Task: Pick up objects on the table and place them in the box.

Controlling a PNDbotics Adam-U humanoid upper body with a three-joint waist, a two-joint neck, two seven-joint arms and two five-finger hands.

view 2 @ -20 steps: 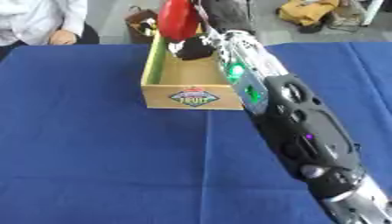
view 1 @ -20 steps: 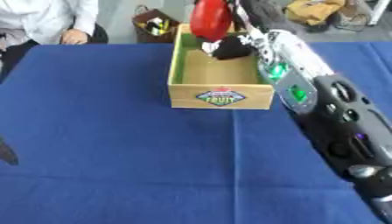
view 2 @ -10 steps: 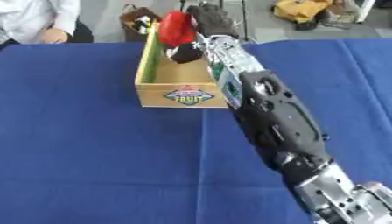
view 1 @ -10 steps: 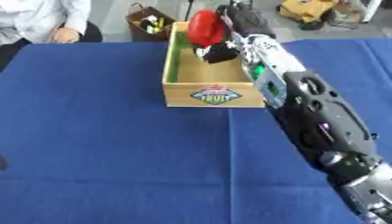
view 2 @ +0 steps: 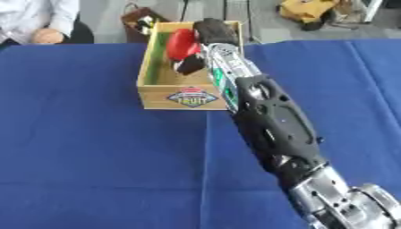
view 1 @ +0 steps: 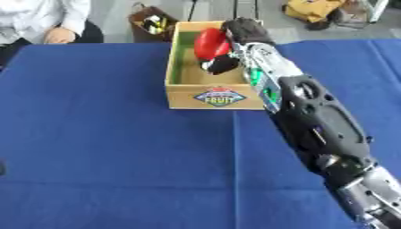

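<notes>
The red object (view 1: 210, 42) is held by the right hand (view 1: 244, 32), which is stretched far forward over the box (view 1: 178, 85). The fingers are curled round it, and a dark part of the hand or of the object shows just below the red, at the height of the box's rim; which of the two it is cannot be told. The red object sits on the left side of the hand, towards the middle of the box, and its long axis runs roughly up and down with a slight tilt. Directly under hand and object the tan floor of the box is seen, so the object is judged to be inside the box's outline, near the far right corner, and not yet set down.

The coming move is judged to turn on this one relation: the open floor lies straight below and a little to the left of the hand, so a short lowering and a release should be enough. The right wall of the box is just beside the forearm and could be brushed.

In front of the box the blue tabletop (view 1: 102, 147) is spread out. The left hand is not seen in either view.
</notes>
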